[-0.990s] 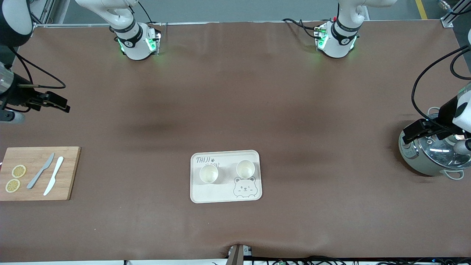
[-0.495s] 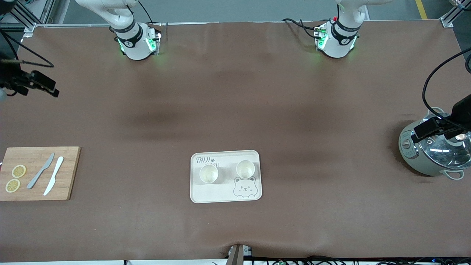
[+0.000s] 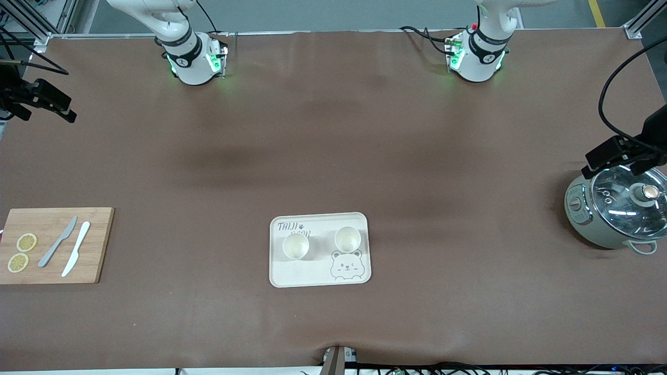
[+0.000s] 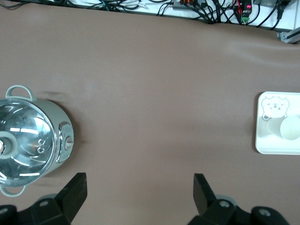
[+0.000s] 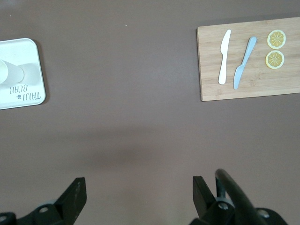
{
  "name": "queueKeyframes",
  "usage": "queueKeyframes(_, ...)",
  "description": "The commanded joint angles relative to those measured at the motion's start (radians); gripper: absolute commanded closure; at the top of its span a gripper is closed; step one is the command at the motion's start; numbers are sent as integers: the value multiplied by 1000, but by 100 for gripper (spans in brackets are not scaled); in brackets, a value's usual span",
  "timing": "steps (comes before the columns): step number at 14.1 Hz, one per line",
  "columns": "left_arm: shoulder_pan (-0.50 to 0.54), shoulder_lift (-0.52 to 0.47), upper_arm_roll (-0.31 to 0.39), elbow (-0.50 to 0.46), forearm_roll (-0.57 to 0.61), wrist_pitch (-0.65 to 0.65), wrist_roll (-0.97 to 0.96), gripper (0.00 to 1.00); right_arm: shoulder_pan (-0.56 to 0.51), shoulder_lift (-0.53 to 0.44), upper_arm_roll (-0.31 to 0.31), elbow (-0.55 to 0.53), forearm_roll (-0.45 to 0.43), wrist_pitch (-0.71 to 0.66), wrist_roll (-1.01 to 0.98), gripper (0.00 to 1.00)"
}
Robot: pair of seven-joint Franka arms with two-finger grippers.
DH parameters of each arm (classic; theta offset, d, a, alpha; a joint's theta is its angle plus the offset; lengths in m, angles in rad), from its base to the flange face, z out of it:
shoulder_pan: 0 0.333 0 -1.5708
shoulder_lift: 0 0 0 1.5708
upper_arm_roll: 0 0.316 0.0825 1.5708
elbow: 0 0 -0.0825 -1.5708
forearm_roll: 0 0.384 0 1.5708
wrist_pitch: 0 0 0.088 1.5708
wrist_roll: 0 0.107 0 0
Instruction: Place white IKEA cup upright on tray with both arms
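The tray (image 3: 319,273) lies on the brown table (image 3: 333,156), roughly midway between the two arms' ends and well nearer to the front camera than the arms' bases. Two white cups stand upright on it, side by side, mouths up. One cup (image 3: 295,246) sits toward the right arm's end, just under the grey lettering; the other cup (image 3: 347,239) sits toward the left arm's end, just above the bear drawing. Neither cup is touched by a gripper.

The left gripper (image 3: 610,157) hangs in the air over the table at the left arm's end, beside the rim of a lidded pot (image 3: 615,208). Its jaws are spread wide and empty, as the left wrist view shows (image 4: 139,192).

The right gripper (image 3: 49,99) hangs over the table edge at the right arm's end, well apart from the tray. Its jaws are likewise spread and hold nothing (image 5: 138,194).

A wooden cutting board (image 3: 99,245) lies at the right arm's end, nearer to the front camera than the right gripper. On it rest a grey knife (image 3: 57,241), a white knife (image 3: 76,248) and what look like two lemon slices (image 3: 22,252).
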Motion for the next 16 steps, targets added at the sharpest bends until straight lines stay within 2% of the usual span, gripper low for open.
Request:
queueKeyframes(1,-12,-110,6,-128,0,2,-1,0,-14,-26,11,12,-14,-20,1,0)
queueKeyframes(5,-7,-179,-1,-227,0,20,-1,0,-15,-26,8,30,-13,-29,-1,0)
queueKeyframes(16,-4,-178,-1,-222,0,13,-1,0,-23,-19,6,26,-11,-34,-2,0)
